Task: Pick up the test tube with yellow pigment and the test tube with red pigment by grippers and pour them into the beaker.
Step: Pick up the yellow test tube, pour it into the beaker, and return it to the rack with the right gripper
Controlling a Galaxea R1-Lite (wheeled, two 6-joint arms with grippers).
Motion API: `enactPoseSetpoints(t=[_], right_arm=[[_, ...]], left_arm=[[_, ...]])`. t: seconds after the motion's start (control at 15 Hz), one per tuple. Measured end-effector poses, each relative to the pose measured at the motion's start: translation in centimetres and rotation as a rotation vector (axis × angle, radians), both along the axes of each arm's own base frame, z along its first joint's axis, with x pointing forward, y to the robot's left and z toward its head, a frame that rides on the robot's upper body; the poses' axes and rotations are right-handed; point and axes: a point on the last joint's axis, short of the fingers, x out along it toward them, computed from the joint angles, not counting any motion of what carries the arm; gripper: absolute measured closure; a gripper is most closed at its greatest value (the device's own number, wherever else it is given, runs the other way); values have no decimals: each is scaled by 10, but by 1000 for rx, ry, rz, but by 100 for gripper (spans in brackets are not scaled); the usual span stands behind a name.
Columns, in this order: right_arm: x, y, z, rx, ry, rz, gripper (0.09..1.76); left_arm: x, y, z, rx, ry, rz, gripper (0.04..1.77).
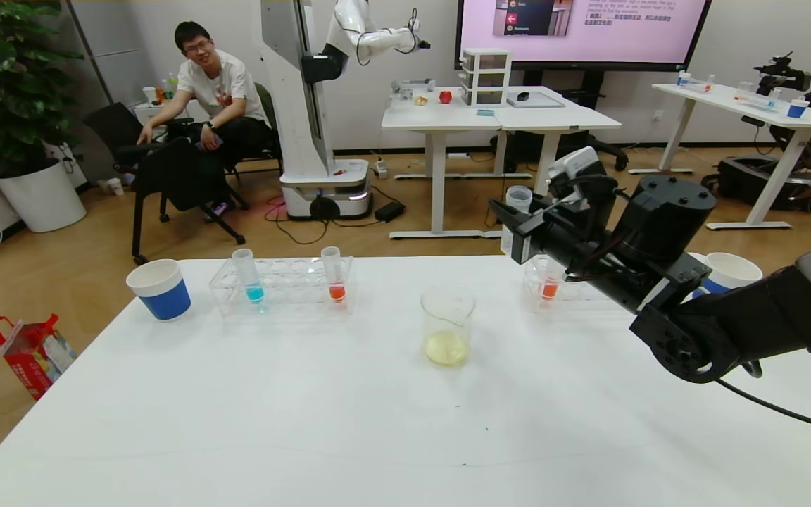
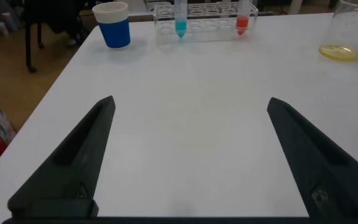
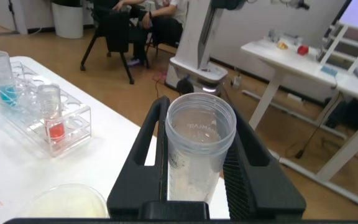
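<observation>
We see the right gripper (image 3: 194, 155) clamped on a slim clear test tube (image 3: 199, 146), its open mouth facing the wrist camera; it looks empty apart from a faint film inside, so we read it as the test tube with yellow pigment. In the head view that tube (image 1: 518, 211) sits right of centre in the upper half, above the table's far edge, with the black right arm reaching in from the lower right and bending up-left. The beaker (image 1: 447, 326) stands at frame centre on the white table (image 1: 307, 422), pale yellow liquid pooled at its bottom. The test tube with red pigment (image 1: 335, 274) stands upright in the clear rack (image 1: 282, 285) left of centre, near the blue-liquid tube (image 1: 247, 274); a second orange-red tube (image 1: 550, 282) sits in a rack just behind the right arm. A blue-and-white cup (image 1: 159, 289) is at mid left. No legible writing on the tubes or beaker. The left gripper (image 2: 188, 155) hovers low over bare tabletop, jaws spread wide, holding nothing.
</observation>
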Motion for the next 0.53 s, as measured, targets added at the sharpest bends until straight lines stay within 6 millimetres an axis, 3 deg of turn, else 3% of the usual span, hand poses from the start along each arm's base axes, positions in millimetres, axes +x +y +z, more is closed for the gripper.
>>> enactPoseSetpoints(t=[0.33, 0.53], right_arm=[[-11, -16, -2, 99, 172, -37, 134], [-5, -42, 6, 108, 184, -101, 134]], left_arm=[[0, 0, 0, 0, 0, 0, 10], [0, 0, 0, 0, 0, 0, 10]])
